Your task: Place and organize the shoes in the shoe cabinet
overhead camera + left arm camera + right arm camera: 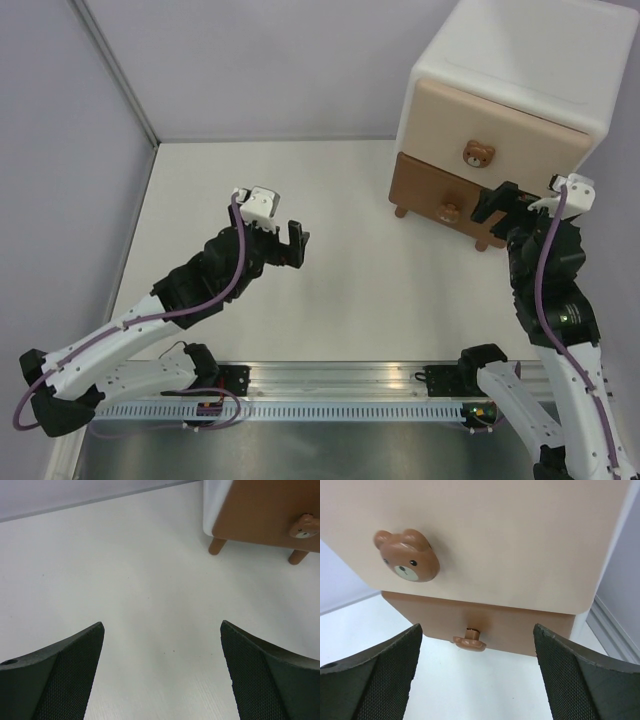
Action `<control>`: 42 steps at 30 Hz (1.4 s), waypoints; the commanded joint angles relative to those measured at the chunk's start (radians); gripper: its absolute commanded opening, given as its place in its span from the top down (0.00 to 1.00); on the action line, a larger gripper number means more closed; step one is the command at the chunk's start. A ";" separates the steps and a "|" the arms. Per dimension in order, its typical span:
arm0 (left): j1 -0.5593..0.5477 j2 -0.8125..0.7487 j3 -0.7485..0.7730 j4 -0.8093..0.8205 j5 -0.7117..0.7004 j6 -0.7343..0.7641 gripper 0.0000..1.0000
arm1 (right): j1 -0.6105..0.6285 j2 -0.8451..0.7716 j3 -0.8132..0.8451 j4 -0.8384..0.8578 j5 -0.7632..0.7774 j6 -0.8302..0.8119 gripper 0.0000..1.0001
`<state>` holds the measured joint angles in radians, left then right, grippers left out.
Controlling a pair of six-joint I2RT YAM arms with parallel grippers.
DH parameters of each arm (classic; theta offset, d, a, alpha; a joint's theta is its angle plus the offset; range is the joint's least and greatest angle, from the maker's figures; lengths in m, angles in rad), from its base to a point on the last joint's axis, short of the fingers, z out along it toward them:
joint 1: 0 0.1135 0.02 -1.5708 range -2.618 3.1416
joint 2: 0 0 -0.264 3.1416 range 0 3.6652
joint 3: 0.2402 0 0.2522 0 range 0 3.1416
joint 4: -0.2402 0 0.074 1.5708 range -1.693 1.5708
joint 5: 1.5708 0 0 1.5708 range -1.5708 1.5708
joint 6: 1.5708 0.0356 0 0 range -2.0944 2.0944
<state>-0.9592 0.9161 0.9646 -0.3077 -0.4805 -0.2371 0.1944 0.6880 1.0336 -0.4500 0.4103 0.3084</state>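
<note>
The white shoe cabinet (520,60) stands at the back right. Both drawers look shut: the beige upper drawer (480,115) with a bear-head knob (478,155), and the brown lower drawer (425,190) with its knob (452,212). No shoes show in any view. My right gripper (500,203) is open just in front of the cabinet's right side; in the right wrist view it faces the upper knob (409,555) and the lower knob (469,641), touching neither. My left gripper (292,243) is open and empty above the table middle; its view shows the lower drawer (260,510).
The white table (330,290) is bounded by grey walls at the left and back. A metal rail (330,385) with both arm bases runs along the near edge. The cabinet's short brown feet (216,545) rest on the table.
</note>
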 commanded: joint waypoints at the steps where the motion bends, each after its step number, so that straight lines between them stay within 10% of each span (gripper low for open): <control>1: 0.005 -0.065 0.032 -0.111 -0.108 -0.039 0.00 | -0.004 -0.067 0.062 -0.075 -0.021 -0.023 0.04; 25: 0.004 -0.500 0.033 -0.300 -0.385 0.056 0.00 | -0.003 -0.682 0.023 -0.263 0.169 -0.175 0.02; 42: 0.005 -0.617 -0.038 -0.295 -0.466 -0.018 0.00 | -0.003 -0.682 0.005 -0.294 0.159 -0.173 0.02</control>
<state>-0.9585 0.3042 0.9390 -0.6044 -0.9031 -0.2245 0.1932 0.0116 1.0367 -0.7338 0.5629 0.1520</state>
